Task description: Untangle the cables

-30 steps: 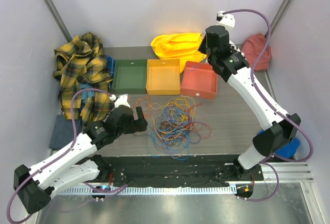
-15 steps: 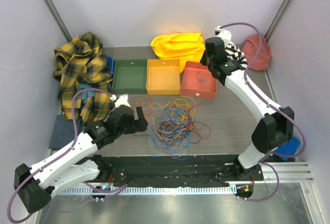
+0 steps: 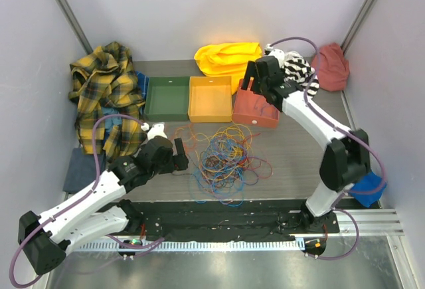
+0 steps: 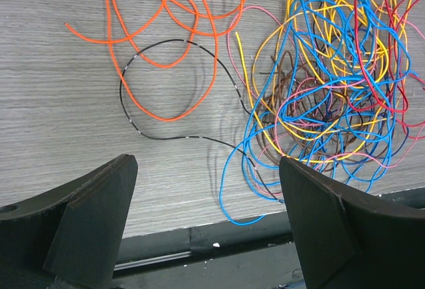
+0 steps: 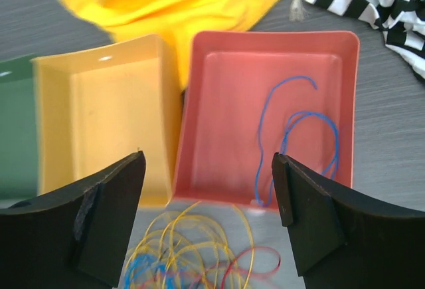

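The cables (image 3: 224,156) lie in a tangled heap of orange, yellow, blue, red and dark loops on the table's middle. My left gripper (image 3: 179,153) hovers at the heap's left edge, open and holding nothing. In the left wrist view orange loops (image 4: 174,50) and a black cable (image 4: 133,124) lie left of the dense tangle (image 4: 332,90), beyond my left gripper (image 4: 207,169). My right gripper (image 3: 251,88) is open over the red tray (image 3: 262,113). One blue cable (image 5: 299,144) lies loose inside the red tray (image 5: 226,123), beyond my right gripper (image 5: 207,169).
A green tray (image 3: 166,99) and an orange tray (image 3: 210,98) stand left of the red one. A plaid shirt (image 3: 106,96) lies at the back left. Yellow cloth (image 3: 226,56), striped cloth (image 3: 299,70) and red cloth (image 3: 331,66) lie behind the trays.
My right arm swung left and down over the red tray and its jaws went from shut to open. The left arm has not moved.
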Controlling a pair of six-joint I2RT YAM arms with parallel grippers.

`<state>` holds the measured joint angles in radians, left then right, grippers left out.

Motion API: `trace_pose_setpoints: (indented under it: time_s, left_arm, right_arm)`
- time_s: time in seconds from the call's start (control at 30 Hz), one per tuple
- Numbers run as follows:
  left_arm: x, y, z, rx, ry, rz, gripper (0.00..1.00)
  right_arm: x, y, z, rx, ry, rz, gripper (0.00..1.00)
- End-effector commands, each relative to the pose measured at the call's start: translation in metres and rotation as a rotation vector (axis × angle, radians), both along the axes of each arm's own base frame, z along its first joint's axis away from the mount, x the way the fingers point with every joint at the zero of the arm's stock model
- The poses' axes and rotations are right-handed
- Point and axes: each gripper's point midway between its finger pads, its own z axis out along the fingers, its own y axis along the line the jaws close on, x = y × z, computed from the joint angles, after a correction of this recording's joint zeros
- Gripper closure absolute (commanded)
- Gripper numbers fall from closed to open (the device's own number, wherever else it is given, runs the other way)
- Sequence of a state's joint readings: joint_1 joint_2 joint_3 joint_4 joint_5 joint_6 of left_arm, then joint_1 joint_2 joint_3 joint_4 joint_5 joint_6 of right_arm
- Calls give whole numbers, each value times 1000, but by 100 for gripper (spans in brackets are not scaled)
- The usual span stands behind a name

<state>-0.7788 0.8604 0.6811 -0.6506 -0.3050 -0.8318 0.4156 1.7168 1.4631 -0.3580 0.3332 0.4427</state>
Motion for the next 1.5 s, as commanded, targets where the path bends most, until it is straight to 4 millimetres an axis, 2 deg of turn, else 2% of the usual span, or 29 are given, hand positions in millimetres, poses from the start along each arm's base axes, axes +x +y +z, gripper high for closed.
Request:
trace_pose_setpoints:
  time_s: [0.0,0.07,0.1,0.13,0.17,0.2,0.23,0.3,0.33,0.37,0.4,0.43,0.53,0.73,0.8,0.83,0.87,1.1,1.3,1.4,1.43,1.47]
  left_arm:
    - [10,-9,12,-26,-32,3,6]
    - [11,-12,9,-26,-20,-4,6]
    - [12,-16,5,-25,-7,-8,6]
    - [12,-17,3,-23,2,-9,6]
    - [12,-18,1,-23,7,-10,6]
    - [13,-21,-1,-27,14,-9,6]
    - [14,-24,-1,-38,12,-15,7]
    - [16,-27,-3,-40,16,-19,7]
    - [18,-30,-1,-46,10,-22,7]
    - [20,-32,-1,-46,9,-23,7]
    - [23,-34,-2,-38,4,-32,7]
    - [28,-38,-10,-22,17,-33,7]
    - [38,-58,-12,8,63,-84,8]
    - [58,-89,-4,-38,16,-141,14]
    - [62,-99,-10,9,9,-198,25]
    - [68,-107,-4,22,-9,-216,27]
    - [65,-113,-15,71,13,-255,29]
    - [56,-119,-23,144,29,-312,29]
    - [53,-118,-41,181,73,-327,34]
    - [56,-116,-52,224,96,-314,52]
    - [60,-118,-49,231,93,-310,58]
    - [60,-114,-60,276,122,-309,67]
  right_arm:
    - [-55,37,82,63,-196,137,16]
    - [-91,50,76,64,-192,212,20]
    - [-112,71,71,71,-184,281,21]
    - [-133,74,59,73,-167,308,23]
    - [-145,81,51,78,-155,331,24]
    - [-167,97,42,84,-137,386,25]
    - [-178,96,22,63,-104,386,26]
    - [-201,100,14,97,-91,392,28]
    - [-209,96,-3,91,-65,390,30]
    - [-215,95,4,143,-80,383,31]
    - [-221,91,-9,135,-61,382,31]
    - [-225,89,-10,144,-64,380,32]
    - [-230,78,-15,150,-73,359,33]
    - [-236,69,-19,158,-71,348,34]
    - [-238,67,-23,158,-67,348,34]
    - [-238,65,-21,163,-73,345,34]
    - [-239,63,-22,156,-70,345,34]
    - [-242,53,-22,140,-79,332,34]
    - [-243,52,-23,141,-82,332,34]
    - [-244,49,-23,141,-87,327,34]
    - [-244,47,-24,139,-87,324,34]
    - [-244,46,-24,137,-87,323,33]
